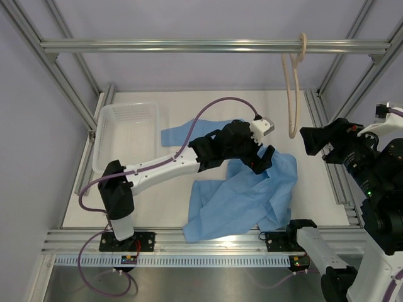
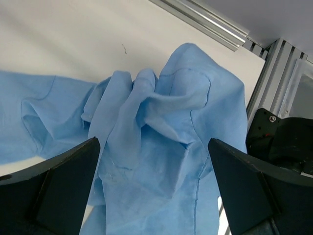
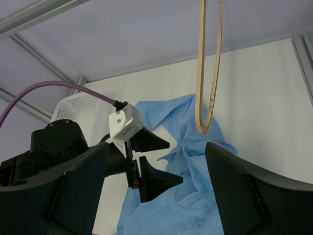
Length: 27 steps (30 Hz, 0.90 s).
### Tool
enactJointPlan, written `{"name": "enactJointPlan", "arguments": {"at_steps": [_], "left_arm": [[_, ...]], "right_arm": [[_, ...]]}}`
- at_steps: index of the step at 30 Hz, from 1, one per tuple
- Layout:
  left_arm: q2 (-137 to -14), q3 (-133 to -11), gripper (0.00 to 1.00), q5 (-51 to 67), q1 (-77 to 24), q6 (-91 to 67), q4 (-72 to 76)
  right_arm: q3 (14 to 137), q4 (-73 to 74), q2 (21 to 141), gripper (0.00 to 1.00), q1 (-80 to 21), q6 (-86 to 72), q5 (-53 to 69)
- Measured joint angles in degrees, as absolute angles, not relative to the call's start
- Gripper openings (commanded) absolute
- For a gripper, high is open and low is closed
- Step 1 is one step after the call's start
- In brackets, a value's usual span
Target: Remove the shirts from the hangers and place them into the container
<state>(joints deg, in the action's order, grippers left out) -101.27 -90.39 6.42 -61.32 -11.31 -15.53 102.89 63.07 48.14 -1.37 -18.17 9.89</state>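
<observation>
- Top external view: the shirt (image 1: pixel 242 195) is found crumpled on the counter (image 1: pixel 321 189), centre to right, off the hanger (image 1: pixel 293 94) and outside the bin (image 1: pixel 126 135).
- One sleeve is spread towards the bin at far left; contact between them cannot be told.
- The hanger is hooked over the frame bar (image 1: pixel 189 45), above the counter's far right.
- Left jaws are held wide open directly over the shirt's bunched fabric; nothing is gripped.
- Right jaws are held high near the hanger, spread wide, with nothing between them.
</observation>
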Motion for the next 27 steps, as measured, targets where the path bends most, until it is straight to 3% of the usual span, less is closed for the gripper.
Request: {"name": "enactJointPlan", "arguments": {"at_steps": [10,11,12,14,15,21,27], "left_arm": [[-112.36,-98.87,0.99,3.68,-61.21,-7.22,-16.12],[-113.82,-100.31,0.93,3.25,-61.19,-6.81,-16.69],[-115.15,-101.54,0.81,2.96,-61.12,-6.44,-17.15],[-117.16,-103.26,0.44,2.76,-60.9,-5.69,-18.13],[-117.54,-103.46,0.02,2.63,-60.82,-5.72,-18.46],[-114.17,-101.51,0.0,-3.29,-59.27,-5.93,-24.14],[-94.41,-102.98,0.0,-16.03,-59.59,-2.5,-37.69]], "right_arm": [[103.02,62.87,45.47,0.89,-1.37,-18.41,13.1],[103.02,62.89,45.34,0.89,-1.37,-18.41,13.23],[103.02,62.89,45.3,0.89,-1.37,-18.44,13.26],[103.02,62.92,45.23,0.89,-1.37,-18.41,13.28],[103.02,62.92,45.23,0.89,-1.37,-18.41,13.3],[103.07,62.92,45.08,0.89,-1.37,-18.37,13.89],[102.96,62.46,44.99,0.89,-1.37,-18.44,16.25]]}}
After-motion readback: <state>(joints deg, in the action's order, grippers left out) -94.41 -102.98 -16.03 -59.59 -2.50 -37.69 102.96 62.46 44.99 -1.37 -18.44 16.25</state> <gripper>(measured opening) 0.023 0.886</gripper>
